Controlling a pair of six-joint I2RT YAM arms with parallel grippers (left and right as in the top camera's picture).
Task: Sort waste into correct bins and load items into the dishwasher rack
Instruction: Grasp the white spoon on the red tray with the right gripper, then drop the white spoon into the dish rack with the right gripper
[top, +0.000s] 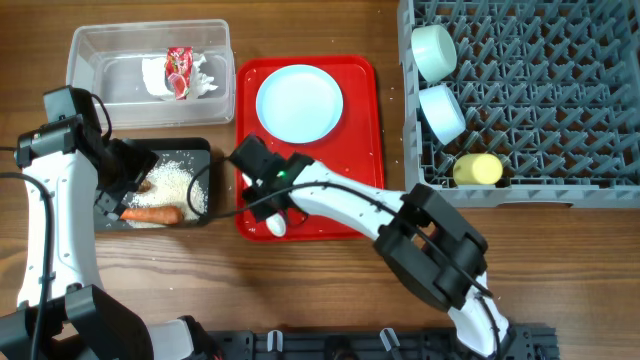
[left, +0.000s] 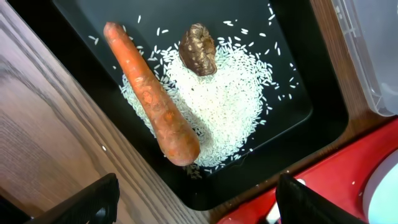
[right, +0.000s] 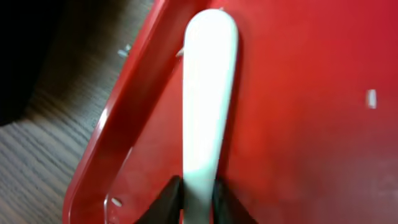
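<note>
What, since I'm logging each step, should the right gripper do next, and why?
Probably lift the white spoon straight up: the right gripper looks shut on its handle, the spoon lies flat on the red tray, and it belongs in the dishwasher rack.

We find no lettering, number, brand or sign that we can read in any of the views. The only printed surface we can see is the red snack wrapper (top: 180, 72), lying in the clear tub (top: 90, 45) at the far left. Its red-and-white pattern is too small and too crumpled for us to make out any words or logo.
</note>
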